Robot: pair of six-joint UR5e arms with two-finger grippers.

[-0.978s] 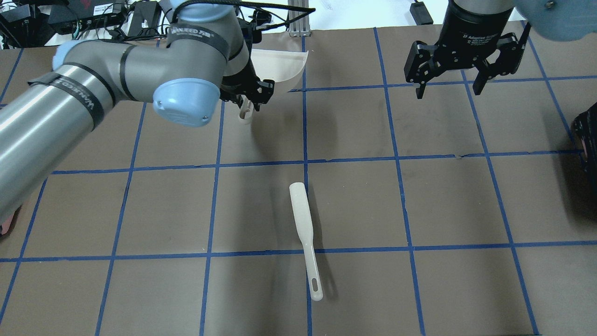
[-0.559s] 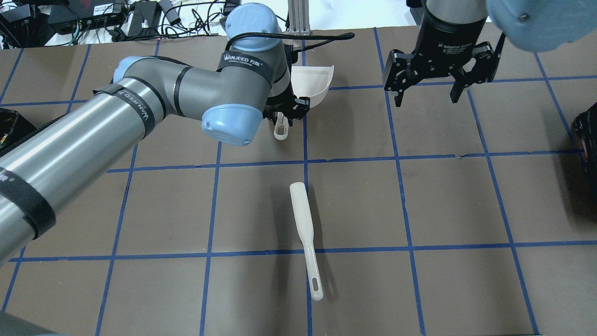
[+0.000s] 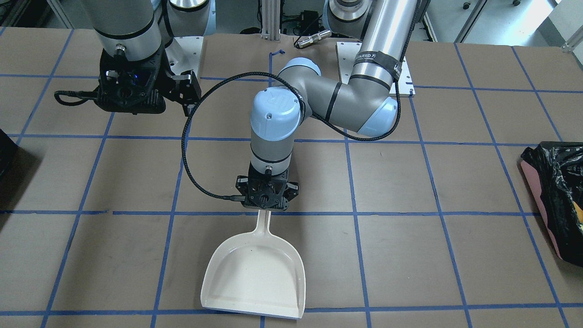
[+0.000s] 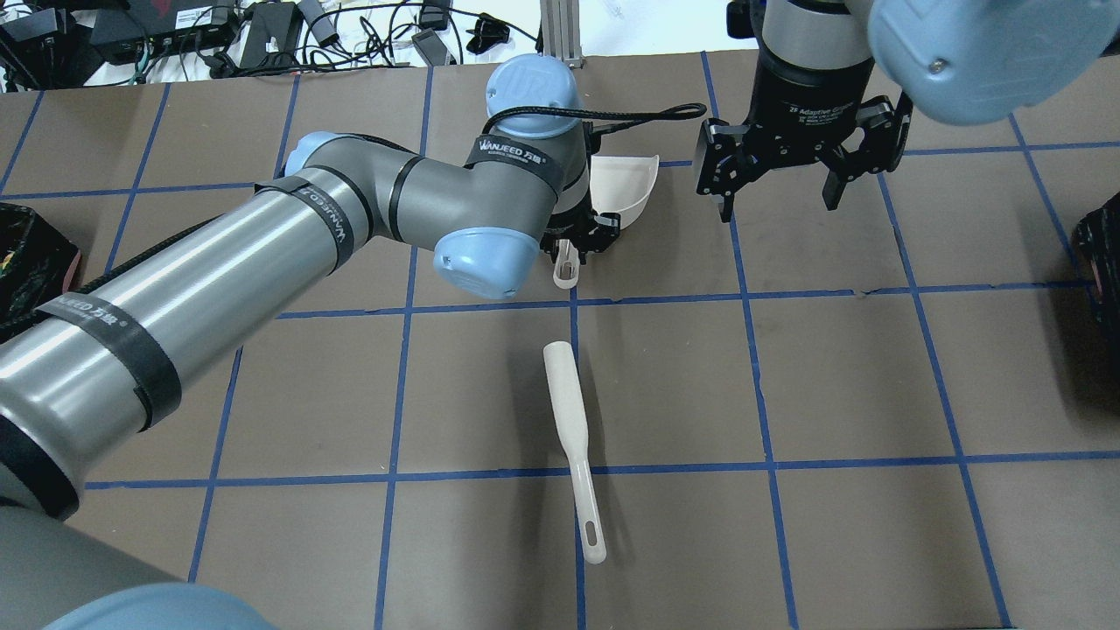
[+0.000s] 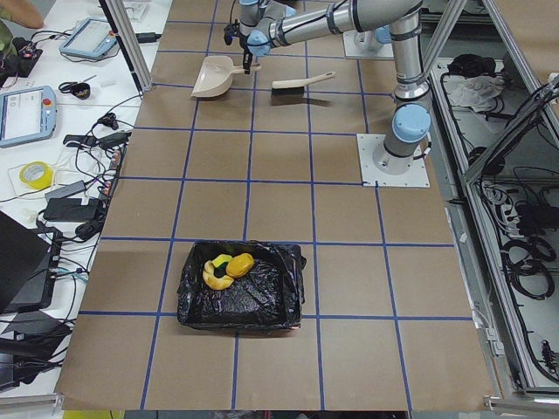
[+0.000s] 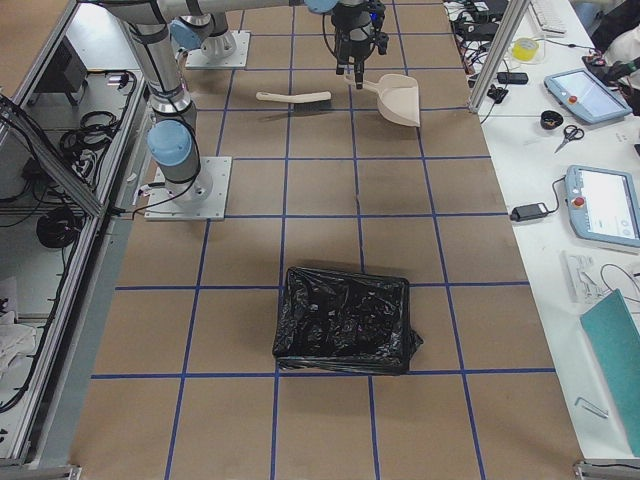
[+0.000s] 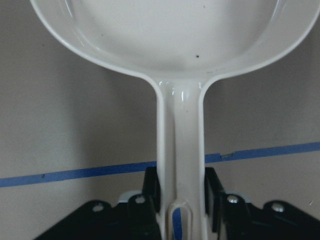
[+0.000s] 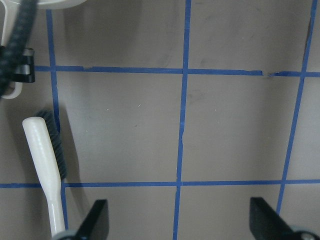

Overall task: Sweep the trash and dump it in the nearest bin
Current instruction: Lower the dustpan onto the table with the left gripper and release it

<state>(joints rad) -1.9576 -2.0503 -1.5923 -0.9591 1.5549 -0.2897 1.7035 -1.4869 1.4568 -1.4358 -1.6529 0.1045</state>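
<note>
Dustpan (image 7: 175,30): white, glossy; its bowl fills the top of the view, cut off by the upper edge.
Bowl contents: a few small dark specks (image 7: 196,56); otherwise bare plastic.
Handle (image 7: 180,130): runs straight down the centre from the bowl's neck to the bottom edge.
Slot (image 7: 177,222): hanging slot at the handle's lower end, partly cut off.
Left gripper (image 7: 181,186): black fingers (image 7: 151,186) pressed against both sides of the handle, just above the slot.
Table (image 7: 65,110): brown, matt, visible either side of the handle.
Tape (image 7: 75,173): one blue line crossing behind the handle, rising slightly to the right.
Bowl contact with table: cannot tell.
</note>
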